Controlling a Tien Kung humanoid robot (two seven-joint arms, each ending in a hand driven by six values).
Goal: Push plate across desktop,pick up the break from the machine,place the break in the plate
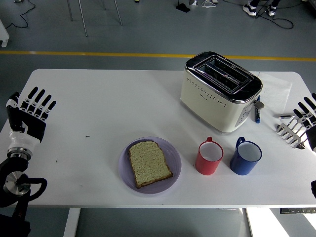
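A slice of bread (pixel 149 163) lies flat on a lilac plate (pixel 173 173) near the table's front middle. A cream and chrome toaster (pixel 219 91) stands at the back right with its slots empty. My left hand (pixel 30 118) hangs open over the table's left edge, far from the plate. My right hand (pixel 303 123) is open at the right edge, right of the toaster.
A red mug (pixel 210 157) and a blue mug (pixel 245 157) stand right of the plate, in front of the toaster. A blue pen (pixel 257 113) and a sheet of paper (pixel 275 91) lie right of the toaster.
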